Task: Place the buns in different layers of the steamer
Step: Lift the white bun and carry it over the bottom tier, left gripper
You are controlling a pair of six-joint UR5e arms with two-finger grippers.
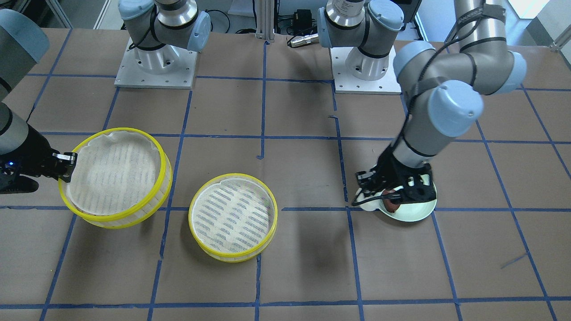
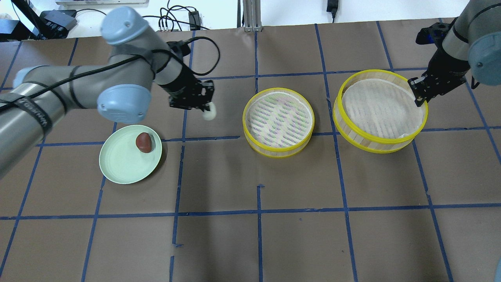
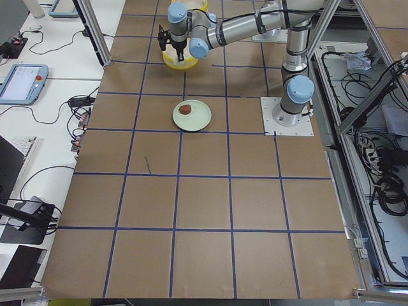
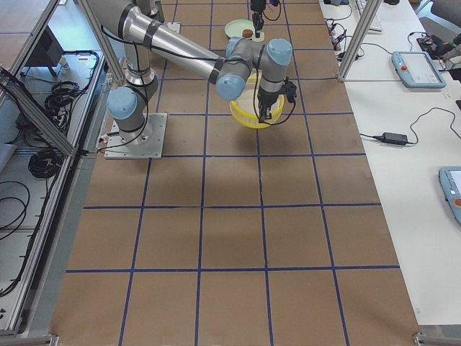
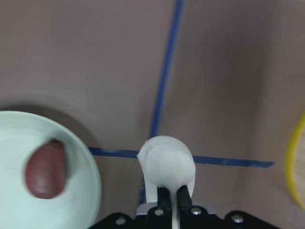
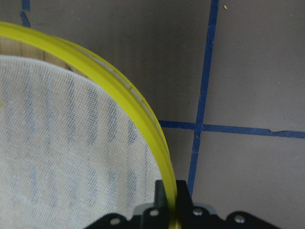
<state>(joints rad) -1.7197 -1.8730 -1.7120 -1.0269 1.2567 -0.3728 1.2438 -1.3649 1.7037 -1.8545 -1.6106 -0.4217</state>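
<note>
Steamer layer [image 2: 278,148] rests on brown-papered table [image 2: 313,243] crossed by blue tape [image 2: 297,211].

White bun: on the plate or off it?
Off. The left gripper holds the white bun over the table, beside the plate; only the brown bun lies on the plate.

Two silver-grey tubular arms, left arm [image 2: 58,92] and right arm [image 2: 456,37]. Pale blue joint caps [image 2: 123,103]. Black cable [image 2: 217,56] strapped along left arm. Black left gripper [image 2: 206,109], right gripper [image 2: 419,98]. White screwed base plates [image 1: 178,80].
</note>
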